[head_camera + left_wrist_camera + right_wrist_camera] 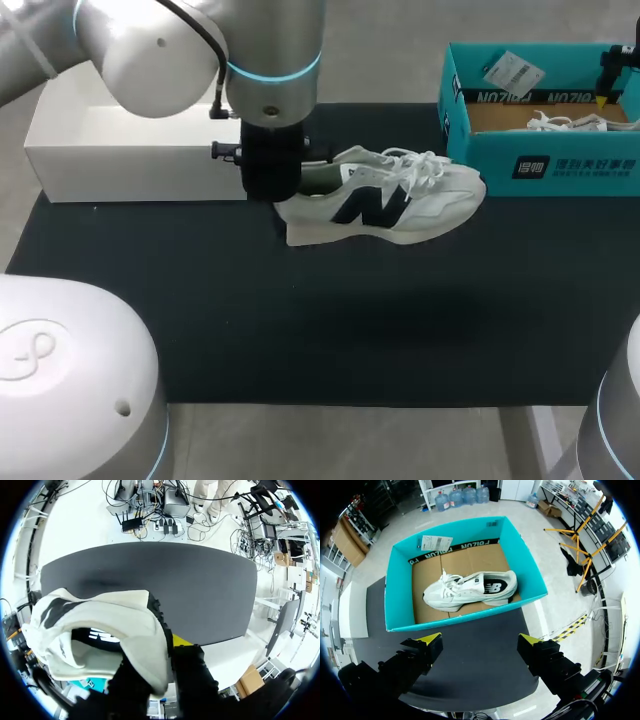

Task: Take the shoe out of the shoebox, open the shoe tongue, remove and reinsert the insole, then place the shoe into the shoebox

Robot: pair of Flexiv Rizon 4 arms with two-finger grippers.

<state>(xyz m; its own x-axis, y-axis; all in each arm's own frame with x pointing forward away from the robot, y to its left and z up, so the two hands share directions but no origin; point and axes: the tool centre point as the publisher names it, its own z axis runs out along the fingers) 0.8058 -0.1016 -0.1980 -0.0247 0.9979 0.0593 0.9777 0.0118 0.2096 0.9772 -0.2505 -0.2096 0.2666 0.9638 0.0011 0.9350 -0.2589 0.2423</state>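
Count: 2 white shoes, 1 teal shoebox (560,165) at far right, 1 white box (130,160) at far left. Left gripper (274,188) is clamped on the heel collar of the first shoe (390,200), held above the dark table (350,320) mid-scene, toe pointing right. Right gripper (480,641) hangs over the shoebox, fingers spread wide, holding nothing. The second shoe (470,590) sits upright inside the shoebox.

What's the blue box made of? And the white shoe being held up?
The shoebox looks like cardboard: matte teal walls, brown floor inside. The held shoe seems soft matte fabric, maybe suede, with a rubbery-looking sole.
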